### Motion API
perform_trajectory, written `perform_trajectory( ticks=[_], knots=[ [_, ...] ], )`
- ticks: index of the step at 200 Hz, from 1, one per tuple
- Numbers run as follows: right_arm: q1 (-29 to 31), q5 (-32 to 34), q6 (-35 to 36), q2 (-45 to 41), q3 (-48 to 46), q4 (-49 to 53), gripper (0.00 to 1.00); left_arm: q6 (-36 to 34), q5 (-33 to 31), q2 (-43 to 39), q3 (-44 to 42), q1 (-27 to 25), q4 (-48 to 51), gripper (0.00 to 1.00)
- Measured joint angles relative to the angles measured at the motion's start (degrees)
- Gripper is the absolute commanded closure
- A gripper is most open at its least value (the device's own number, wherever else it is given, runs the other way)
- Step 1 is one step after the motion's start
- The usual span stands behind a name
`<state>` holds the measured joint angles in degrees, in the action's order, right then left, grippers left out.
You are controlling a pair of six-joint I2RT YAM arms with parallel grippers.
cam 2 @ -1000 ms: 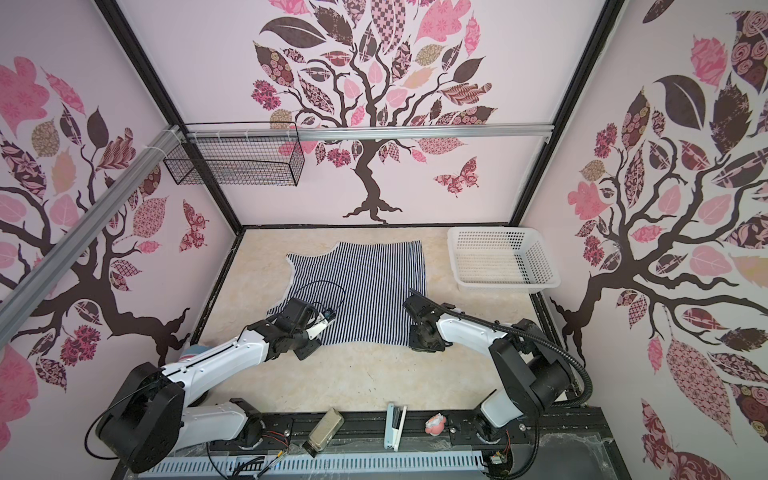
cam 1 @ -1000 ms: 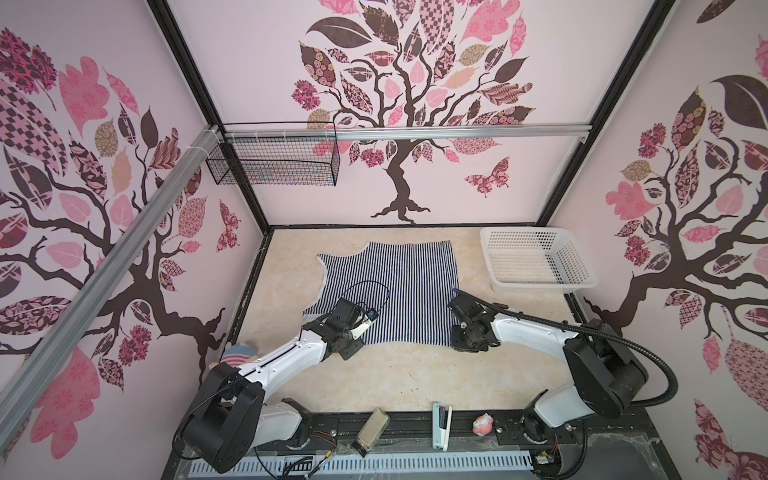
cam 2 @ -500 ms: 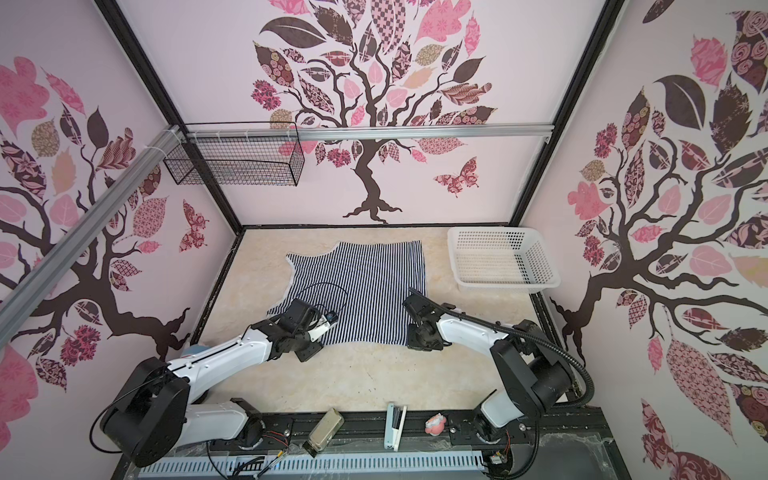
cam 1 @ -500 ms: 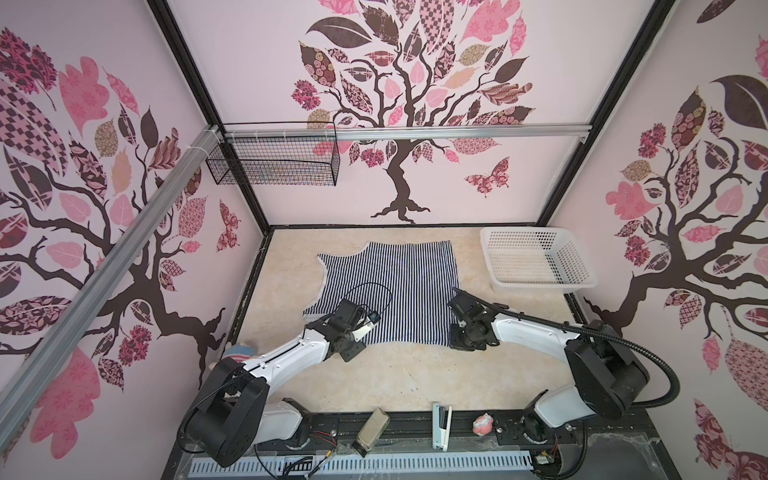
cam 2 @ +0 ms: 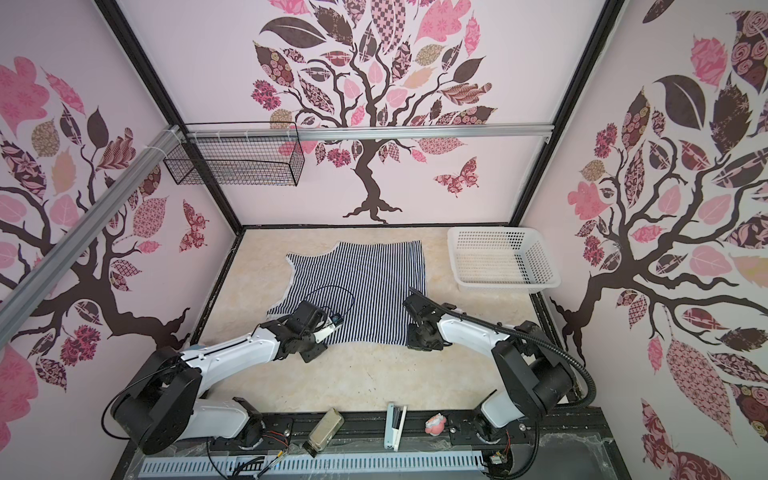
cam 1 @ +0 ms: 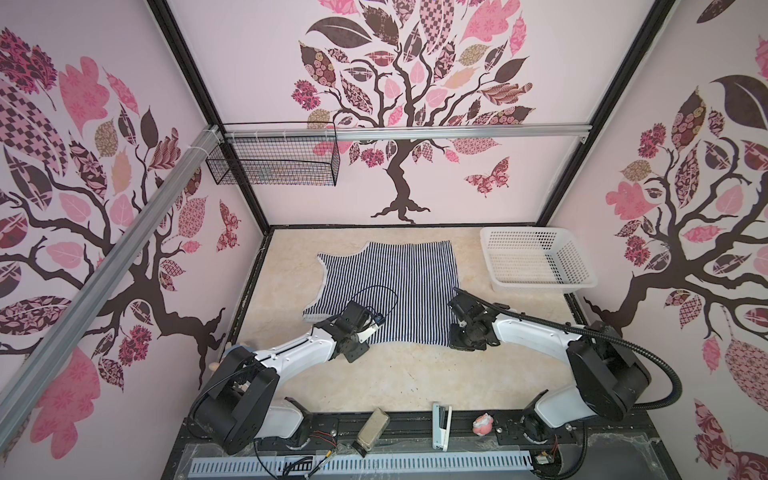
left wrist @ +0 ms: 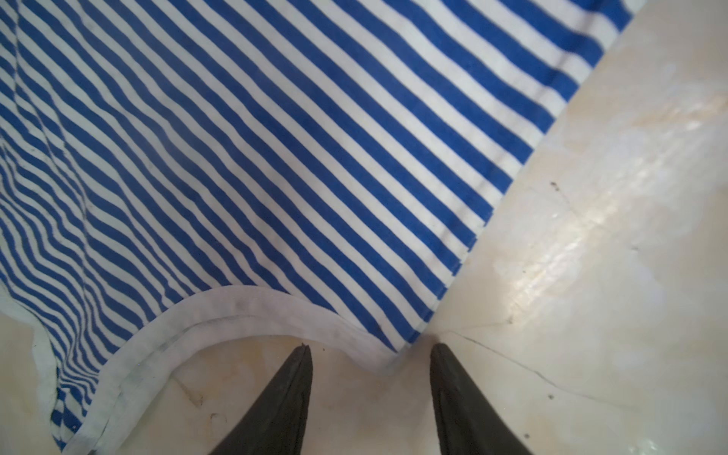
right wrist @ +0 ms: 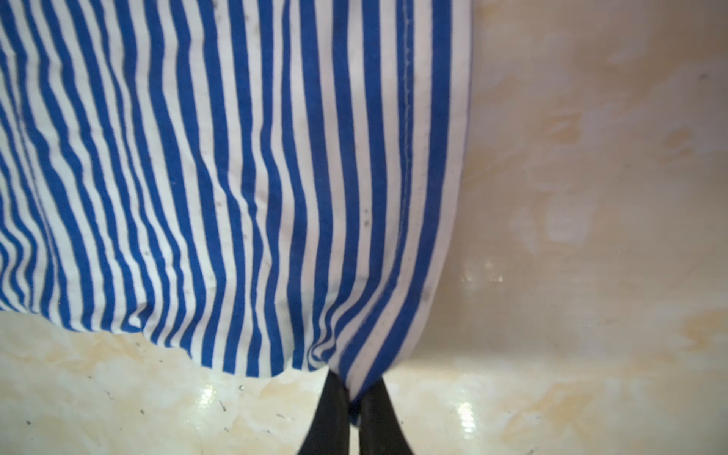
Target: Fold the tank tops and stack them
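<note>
Striped tank top (cam 1: 386,282) spread flat in the middle of the glossy, cream marbled desk (cam 1: 415,374), an arm at each near corner.
The thin, soft cloth has narrow navy-and-white stripes and a white band of trim (left wrist: 236,311) curving round the armhole; a white perforated basket (cam 1: 544,286) sits nearby. The left jaws stand partly open over bare desk, tips just short of the trim, holding nothing. The right jaws are pinched together on the hem corner, where the cloth puckers. In both top views the wrists hide these corners.
</note>
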<state>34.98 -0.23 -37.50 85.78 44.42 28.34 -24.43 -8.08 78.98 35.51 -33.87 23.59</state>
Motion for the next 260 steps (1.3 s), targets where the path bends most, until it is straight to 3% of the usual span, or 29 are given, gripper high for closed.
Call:
perform_trajectory(
  ticks=[39, 133, 260],
  knots=[
    [0.0, 0.0, 0.0, -0.3, 0.0, 0.2, 1.00, 0.3, -1.3, 0.6, 0.0, 0.0, -1.4, 0.56],
    [0.0, -0.2, 0.0, -3.0, 0.2, 1.3, 1.00, 0.1, 0.8, -1.1, 0.0, 0.0, 1.7, 0.87],
    [0.0, -5.6, -0.5, -18.9, -2.4, 5.4, 1.00, -0.2, 7.1, -11.4, 0.0, 0.0, 12.2, 0.88]
  ],
)
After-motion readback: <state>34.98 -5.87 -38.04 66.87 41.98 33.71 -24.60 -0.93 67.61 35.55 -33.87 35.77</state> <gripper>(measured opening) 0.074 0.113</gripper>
